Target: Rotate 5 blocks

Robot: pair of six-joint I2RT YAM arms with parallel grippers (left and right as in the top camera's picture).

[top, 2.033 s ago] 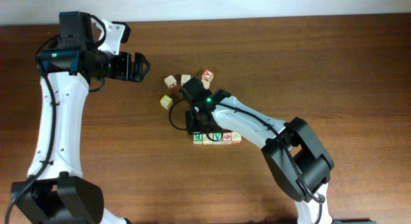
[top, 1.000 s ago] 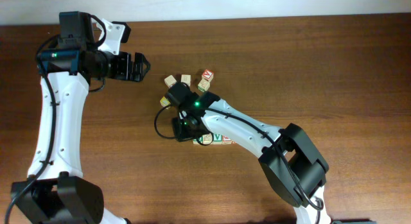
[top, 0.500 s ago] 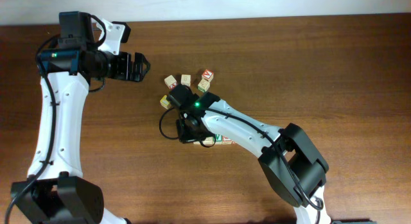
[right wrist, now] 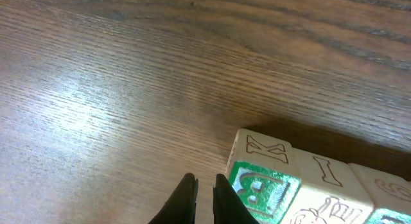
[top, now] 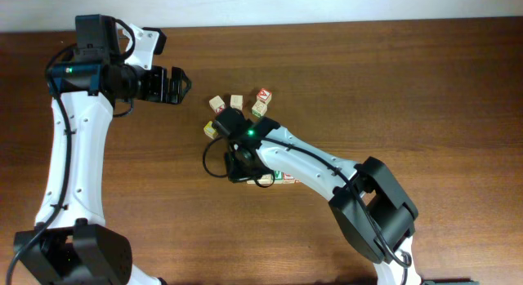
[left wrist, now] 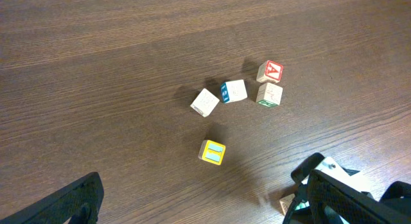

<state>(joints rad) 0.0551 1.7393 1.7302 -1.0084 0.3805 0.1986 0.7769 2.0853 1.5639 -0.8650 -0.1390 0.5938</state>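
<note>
The blocks lie in a row; in the right wrist view its end block shows a green "B" [right wrist: 264,189] on the side and a "K" on top, with an "I" block [right wrist: 332,173] next to it. My right gripper [right wrist: 205,187] is shut, low over the table, just left of the "B" block, with nothing between its fingers. In the overhead view the right gripper [top: 240,171] covers the row's left end, and only part of the row [top: 283,178] shows. My left gripper [top: 181,83] hangs open at the upper left, far from the row.
Loose cubes sit beyond the row: a yellow-faced cube [left wrist: 212,152], a pale cube [left wrist: 205,102], a blue-sided cube [left wrist: 234,91], a red-and-white cube [left wrist: 271,71] and a pale green-marked cube [left wrist: 269,94]. The right arm [top: 327,166] stretches diagonally over the table's middle.
The right gripper has stayed by the row's left end, shifting only slightly. It is moving now. The left arm has not moved.
</note>
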